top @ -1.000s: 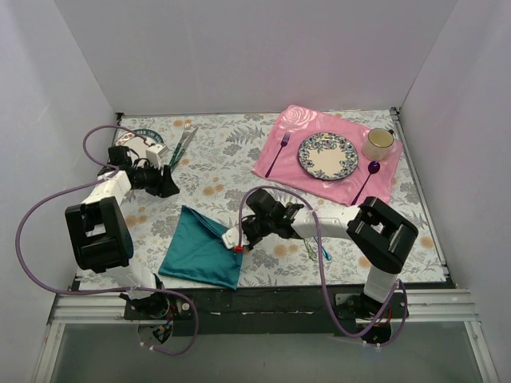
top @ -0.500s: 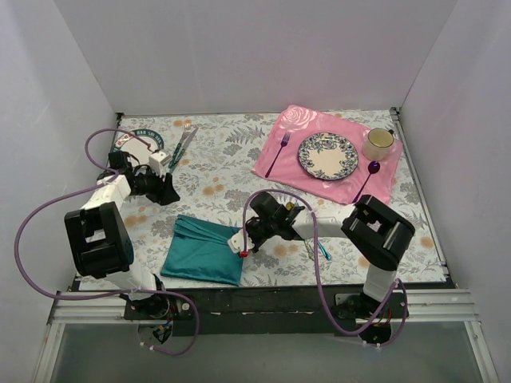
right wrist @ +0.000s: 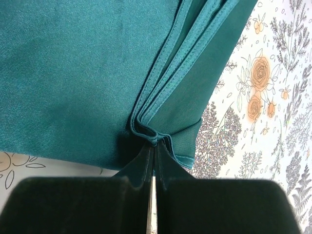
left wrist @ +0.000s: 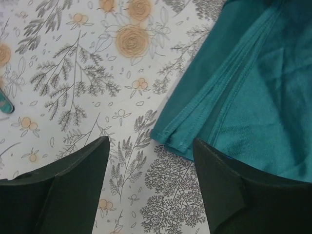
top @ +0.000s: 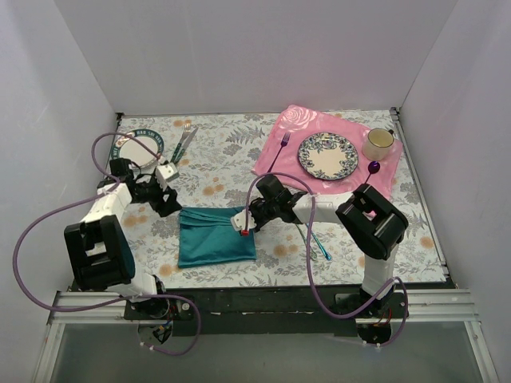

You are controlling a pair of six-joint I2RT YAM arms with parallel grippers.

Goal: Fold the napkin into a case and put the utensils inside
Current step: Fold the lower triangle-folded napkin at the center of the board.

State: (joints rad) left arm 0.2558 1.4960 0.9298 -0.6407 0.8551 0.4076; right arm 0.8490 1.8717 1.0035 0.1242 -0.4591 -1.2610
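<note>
Flowery counter (top: 223, 159) holds the teal napkin (top: 215, 238), folded flat between my arms; my right jaws pinch its right edge tight; my left jaws stand wide apart over its left corner, holding nothing.

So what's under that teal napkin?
Only the flowered table shows around the napkin. Its folded layers hide whatever is beneath. The utensils lie outside it, to the right.

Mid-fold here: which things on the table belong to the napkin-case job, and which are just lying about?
Job: teal napkin; two iridescent utensils.
Lying about: pink placemat, patterned plate, mug, purple fork, purple spoon, green-handled fork and knife, far-left dish.
</note>
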